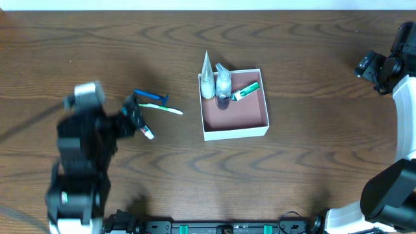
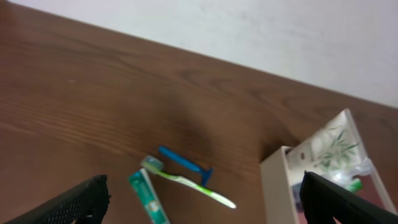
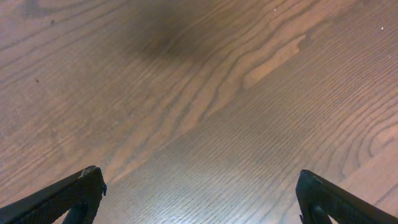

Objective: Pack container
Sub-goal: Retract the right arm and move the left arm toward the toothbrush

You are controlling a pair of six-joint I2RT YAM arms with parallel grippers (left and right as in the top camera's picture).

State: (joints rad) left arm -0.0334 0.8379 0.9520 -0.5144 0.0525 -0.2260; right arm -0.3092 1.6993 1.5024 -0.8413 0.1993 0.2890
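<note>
Container (image 1: 237, 116) near half: bare, open from above.
Far wall: pouch (image 1: 207, 78), bottle (image 1: 223, 84), green tube (image 1: 246, 90) crowded.
Table (image 1: 292, 182) left: toothbrush (image 1: 162, 108), razor (image 1: 151, 97) lying.

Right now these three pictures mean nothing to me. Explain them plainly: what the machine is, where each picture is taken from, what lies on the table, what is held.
This is a robot with two arms at a wooden table. One picture looks straight down from above; the other two come from a camera on each wrist, so the dark tips at their lower corners are that arm's own fingers. The left end effector is open and empty, near a blue razor, a green-and-white toothbrush and a small tube lying on the table. The right end effector is also open and empty, over bare wood. In the middle sits the container, a shallow box holding a white pouch, a clear bottle and a green tube.
</note>
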